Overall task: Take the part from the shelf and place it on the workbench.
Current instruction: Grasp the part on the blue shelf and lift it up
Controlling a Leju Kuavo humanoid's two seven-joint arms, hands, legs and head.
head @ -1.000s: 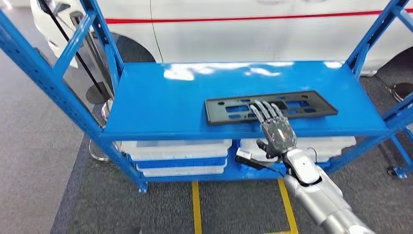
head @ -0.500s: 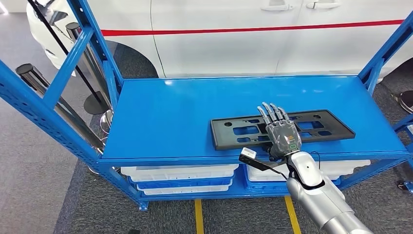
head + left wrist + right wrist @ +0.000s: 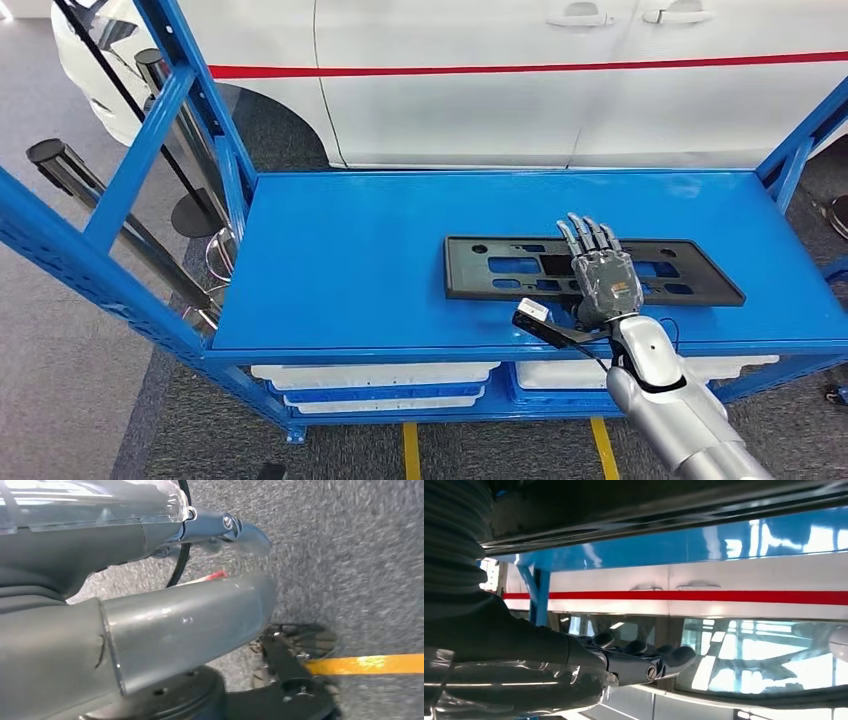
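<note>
Head view: your right hand point(image 3: 604, 282) lies flat, fingers spread, on the black plate bracket point(image 3: 520, 268).
Shelf: blue top deck point(image 3: 350, 260) carries the bracket.
Left hand: can't tell its state.

The shelf point(image 3: 400, 270) is seen as glossy blue painted metal (reflections show on it). The part point(image 3: 500, 280) looks like matt black plastic. The right hand point(image 3: 603, 280) is dark with a shiny cover; its arm point(image 3: 680, 420) is smooth silver metal. The floor point(image 3: 360, 555) appears rough and grey.

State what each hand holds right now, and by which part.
Nothing is gripped. The right hand lies flat, fingers spread, over the black part near its middle. The left hand hangs over the floor; whether it holds anything cannot be told.
</note>
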